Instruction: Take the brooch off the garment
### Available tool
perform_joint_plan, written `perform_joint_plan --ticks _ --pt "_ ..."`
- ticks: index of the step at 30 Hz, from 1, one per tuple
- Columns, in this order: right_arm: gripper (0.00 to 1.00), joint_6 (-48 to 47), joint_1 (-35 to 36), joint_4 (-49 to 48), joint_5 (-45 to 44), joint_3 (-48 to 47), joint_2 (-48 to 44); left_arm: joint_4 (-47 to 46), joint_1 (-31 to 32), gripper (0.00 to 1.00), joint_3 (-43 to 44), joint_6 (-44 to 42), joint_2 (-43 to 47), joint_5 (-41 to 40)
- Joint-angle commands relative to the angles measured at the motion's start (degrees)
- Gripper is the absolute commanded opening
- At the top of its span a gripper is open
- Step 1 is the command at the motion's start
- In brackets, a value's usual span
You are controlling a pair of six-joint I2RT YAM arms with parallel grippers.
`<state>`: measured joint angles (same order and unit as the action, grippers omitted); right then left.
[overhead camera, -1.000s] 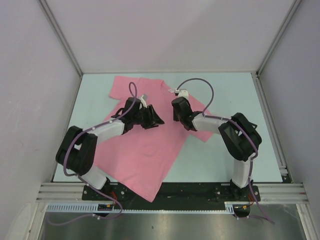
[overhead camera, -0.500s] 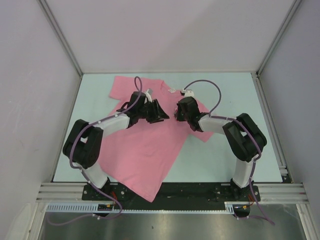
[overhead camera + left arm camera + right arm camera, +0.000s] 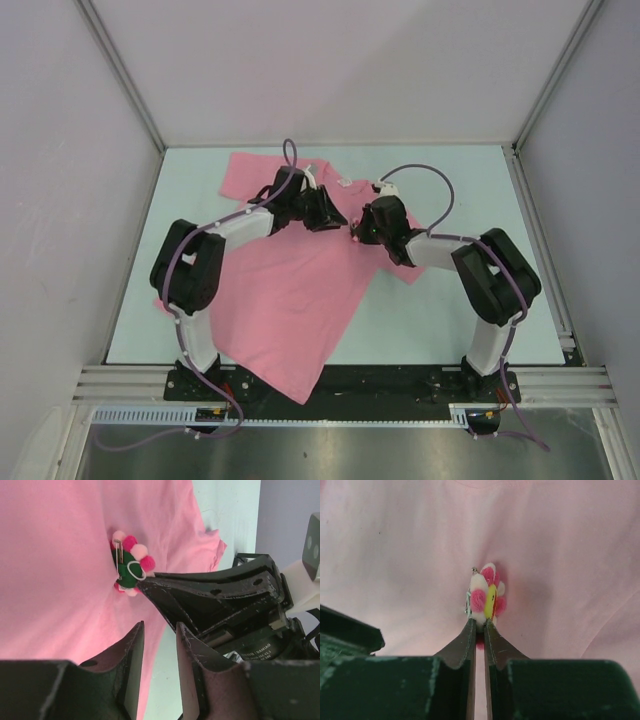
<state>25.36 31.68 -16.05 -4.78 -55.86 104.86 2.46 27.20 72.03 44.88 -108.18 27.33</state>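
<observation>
**Operator:** State the position of the brooch (image 3: pixel 487 597).

**Technician:** It is on the far part of the garment (image 3: pixel 290 300), toward its right side, between the two grippers. It stands on edge against the cloth. The right wrist view shows pink and white petals and a yellow centre. The left wrist view shows its back: green backing (image 3: pixel 126 570) with a safety pin (image 3: pixel 119 555).

**Operator:** Condition of the right gripper (image 3: pixel 478 624)?

**Technician:** The jaws are closed to a thin slit. The fingertips pinch the lower edge of the brooch.

**Operator:** Condition of the left gripper (image 3: pixel 159 626)?

**Technician:** The jaws stand apart with nothing between them. Through the gap only pink cloth and a strip of the pale surface (image 3: pixel 440 320) are seen. The fingertips are near the brooch and do not touch it.

**Operator:** Is the pin through the cloth?

**Technician:** This cannot be told. The cloth puckers around the brooch, which possibly means attachment, but the point of entry is hidden.

**Operator:** Lay of the garment?

**Technician:** Spread flat on the surface, collar at the far end, hem at the near edge.
</observation>
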Motion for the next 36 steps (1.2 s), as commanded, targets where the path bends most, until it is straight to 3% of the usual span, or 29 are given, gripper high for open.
perform_joint_plan --ticks 1,21,26,36 --pt "0.00 4.07 -1.53 2.79 2.39 3.03 -1.59 -0.26 0.05 0.36 3.03 0.73 -2.47 3.07" --pt "0.00 20.07 -3.82 -16.28 18.83 5.23 0.35 -1.23 -1.19 0.31 -1.10 0.29 2.80 0.97" --pt "0.00 25.52 -6.10 -23.22 19.72 11.98 -0.62 -1.84 -1.19 0.29 -1.01 0.47 2.54 0.71" --pt "0.00 26.32 -9.53 -28.15 22.08 18.85 0.17 -2.02 -0.83 0.24 0.48 0.12 -1.33 2.64"
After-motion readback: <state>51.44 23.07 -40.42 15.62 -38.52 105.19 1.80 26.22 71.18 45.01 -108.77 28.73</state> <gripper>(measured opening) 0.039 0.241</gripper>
